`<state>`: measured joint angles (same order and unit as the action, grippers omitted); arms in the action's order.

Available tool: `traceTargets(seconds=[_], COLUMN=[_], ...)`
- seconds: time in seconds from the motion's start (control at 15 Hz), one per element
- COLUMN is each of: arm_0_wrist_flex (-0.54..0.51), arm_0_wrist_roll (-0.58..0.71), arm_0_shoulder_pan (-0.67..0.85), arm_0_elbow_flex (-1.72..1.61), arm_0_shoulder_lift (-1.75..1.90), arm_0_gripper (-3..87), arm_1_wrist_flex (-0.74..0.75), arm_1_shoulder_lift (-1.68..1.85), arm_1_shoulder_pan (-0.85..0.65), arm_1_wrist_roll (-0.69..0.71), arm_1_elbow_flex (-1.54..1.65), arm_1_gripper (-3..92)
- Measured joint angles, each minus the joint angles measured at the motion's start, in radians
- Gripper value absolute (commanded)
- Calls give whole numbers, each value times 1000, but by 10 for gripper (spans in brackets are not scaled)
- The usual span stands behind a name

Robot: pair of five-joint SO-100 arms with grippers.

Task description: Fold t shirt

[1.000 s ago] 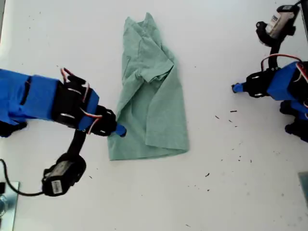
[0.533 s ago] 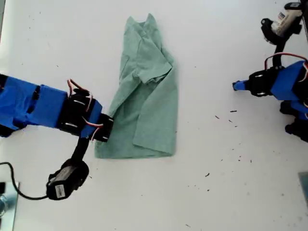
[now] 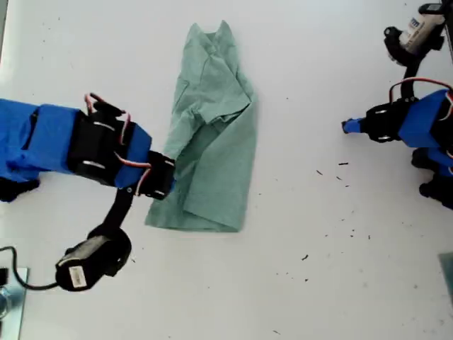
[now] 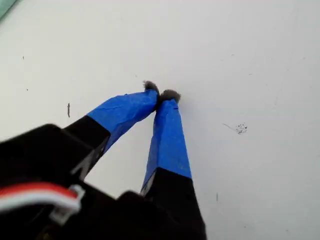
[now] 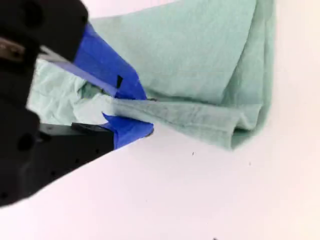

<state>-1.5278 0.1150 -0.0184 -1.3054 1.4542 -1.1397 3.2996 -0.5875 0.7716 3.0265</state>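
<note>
- The t shirt (image 3: 209, 134) is lying on the white table (image 3: 318, 283), a little to the left of the middle in the exterior view, as a long narrow bundle running from far to near.
- It is already folded lengthwise; one sleeve is sitting on top near the middle, and the collar end is pointing to the far side.
- The near hem is looking uneven: its left corner, in the exterior view, is being lifted and bunched.
- My second gripper (image 5: 131, 111) is closing its blue-taped jaws on a folded edge of the t shirt (image 5: 200, 75), and the cloth is pinched between the two tips.
- In the exterior view this second gripper (image 3: 164, 180) is touching the left edge of the shirt near its lower part, and its blue arm is reaching in from the exterior view's left.
- My first gripper (image 4: 161, 95) is keeping its jaws closed with the tips touching, and it is holding nothing.
- In the exterior view this first gripper (image 3: 347, 127) is at the right side, well apart from the shirt.
- Small dark specks (image 3: 343, 170) are lying on the table near it.
</note>
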Motion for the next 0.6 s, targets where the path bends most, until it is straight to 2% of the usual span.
traceTargets(seconds=[0.07,0.13,0.27,0.4,0.47,0.6], arm_0_wrist_flex=[3,23,256,468,518,511], arm_0_wrist_roll=[43,94,267,383,402,405], arm_0_shoulder_pan=[0,2,20,25,23,23], arm_0_elbow_flex=[178,336,416,430,430,417], arm_0_shoulder_lift=[-147,-276,-371,-405,-403,-344], arm_0_gripper=[139,229,316,327,324,307], arm_1_wrist_flex=[0,0,0,0,0,-2], arm_1_shoulder_lift=[0,0,0,0,0,0], arm_1_shoulder_pan=[0,0,0,0,0,0], arm_1_wrist_roll=[0,0,0,-3,-3,-5], arm_1_elbow_flex=[0,0,2,2,2,2], arm_1_gripper=[24,24,24,24,24,24])
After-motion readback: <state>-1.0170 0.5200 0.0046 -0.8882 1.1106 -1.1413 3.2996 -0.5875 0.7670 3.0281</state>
